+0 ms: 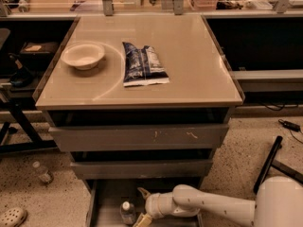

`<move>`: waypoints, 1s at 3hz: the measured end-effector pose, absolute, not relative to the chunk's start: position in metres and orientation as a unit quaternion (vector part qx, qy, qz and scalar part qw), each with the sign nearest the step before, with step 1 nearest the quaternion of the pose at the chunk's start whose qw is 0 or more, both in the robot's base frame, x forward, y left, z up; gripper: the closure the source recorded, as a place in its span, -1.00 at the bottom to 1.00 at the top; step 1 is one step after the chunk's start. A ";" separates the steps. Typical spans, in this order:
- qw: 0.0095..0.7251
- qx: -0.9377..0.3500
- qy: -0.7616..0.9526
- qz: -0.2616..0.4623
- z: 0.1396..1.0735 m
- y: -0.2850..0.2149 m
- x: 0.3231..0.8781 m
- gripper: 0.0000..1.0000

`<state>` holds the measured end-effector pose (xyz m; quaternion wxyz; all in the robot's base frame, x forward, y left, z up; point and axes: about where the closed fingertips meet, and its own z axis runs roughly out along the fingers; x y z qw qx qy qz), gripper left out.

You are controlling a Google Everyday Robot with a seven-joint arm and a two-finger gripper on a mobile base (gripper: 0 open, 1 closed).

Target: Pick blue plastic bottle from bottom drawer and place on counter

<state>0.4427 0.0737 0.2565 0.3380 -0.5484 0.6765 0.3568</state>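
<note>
The blue plastic bottle [127,212], clear with a white cap, stands upright on the grey floor of the pulled-out bottom drawer [108,196] at the foot of the cabinet. My gripper [141,206] reaches into the drawer from the right on a white arm. It is open, with its tan fingertips [142,220] just right of the bottle, one behind and one in front. It holds nothing. The beige counter [189,56] caps the cabinet above.
A cream bowl [83,56] and a dark-blue printed pouch [142,64] lie on the counter. Two wider grey drawers [142,137] overhang the bottom one. On the floor are another bottle [42,172], a shoe [12,216] and a black pole [267,163].
</note>
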 end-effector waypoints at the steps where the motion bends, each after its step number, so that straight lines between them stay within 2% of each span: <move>1: 0.365 -0.547 0.657 0.368 0.249 0.098 0.448 -1.00; 3: 0.370 -0.544 0.653 0.375 0.241 0.106 0.447 -1.00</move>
